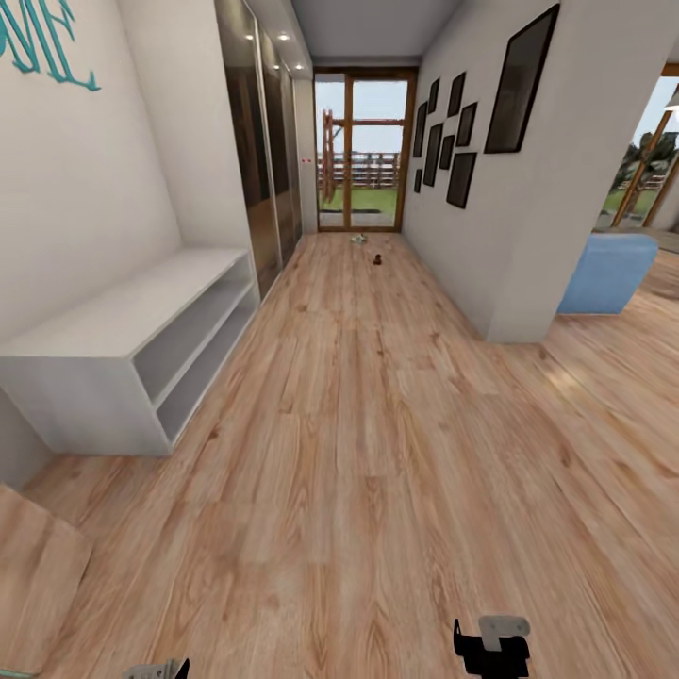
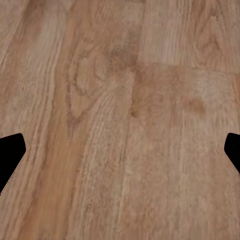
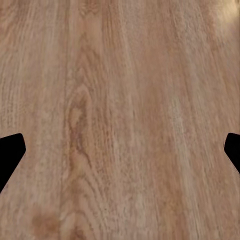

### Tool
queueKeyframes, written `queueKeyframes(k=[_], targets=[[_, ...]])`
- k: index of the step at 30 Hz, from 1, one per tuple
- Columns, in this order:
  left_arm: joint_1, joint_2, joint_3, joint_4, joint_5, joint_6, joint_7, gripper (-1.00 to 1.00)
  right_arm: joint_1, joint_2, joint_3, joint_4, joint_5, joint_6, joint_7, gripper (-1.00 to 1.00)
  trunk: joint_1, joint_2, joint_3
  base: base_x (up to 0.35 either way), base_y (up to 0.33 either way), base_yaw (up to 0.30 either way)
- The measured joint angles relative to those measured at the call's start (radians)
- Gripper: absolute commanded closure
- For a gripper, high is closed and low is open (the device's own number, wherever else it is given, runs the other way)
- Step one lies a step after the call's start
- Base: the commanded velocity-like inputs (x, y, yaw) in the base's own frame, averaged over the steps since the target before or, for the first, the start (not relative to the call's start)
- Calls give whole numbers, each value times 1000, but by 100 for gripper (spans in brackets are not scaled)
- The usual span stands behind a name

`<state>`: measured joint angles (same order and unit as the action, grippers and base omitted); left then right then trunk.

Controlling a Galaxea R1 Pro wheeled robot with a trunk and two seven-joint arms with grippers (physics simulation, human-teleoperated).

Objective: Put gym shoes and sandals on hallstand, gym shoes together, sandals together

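currently both jaws wide over bare corridor floor (image 1: pixel 377 453); gym shoes (image 1: pixel 358 240) and sandals (image 1: pixel 377 259) far off (tiny).

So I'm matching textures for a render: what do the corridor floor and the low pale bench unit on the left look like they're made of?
The corridor floor looks like wood plank or laminate in light brown, with visible grain, knots and plank seams and a low-sheen finish. The bench unit looks like painted or laminated board, pale grey-white, smooth and matte, with no grain showing; which of the two it is can't be told.
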<state>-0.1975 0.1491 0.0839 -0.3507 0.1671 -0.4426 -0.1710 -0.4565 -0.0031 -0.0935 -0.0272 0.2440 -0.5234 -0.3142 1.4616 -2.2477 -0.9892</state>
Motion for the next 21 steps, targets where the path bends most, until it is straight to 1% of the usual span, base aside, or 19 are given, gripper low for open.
queueKeyframes(k=[10, 18, 21], targets=[[0, 0, 0, 0, 0, 0, 0, -100, 0, 0, 0, 0, 0, 0, 0, -100, 0, 0, 0, 337, 0, -5], [0, 0, 0, 0, 0, 0, 0, -100, 0, 0, -1, 0, 0, 0, 0, -100, 0, 0, 0, 337, 0, -174], [0, 0, 0, 0, 0, 0, 0, -100, 0, 0, 0, 0, 0, 0, 0, -100, 0, 0, 0, 337, 0, -63]])
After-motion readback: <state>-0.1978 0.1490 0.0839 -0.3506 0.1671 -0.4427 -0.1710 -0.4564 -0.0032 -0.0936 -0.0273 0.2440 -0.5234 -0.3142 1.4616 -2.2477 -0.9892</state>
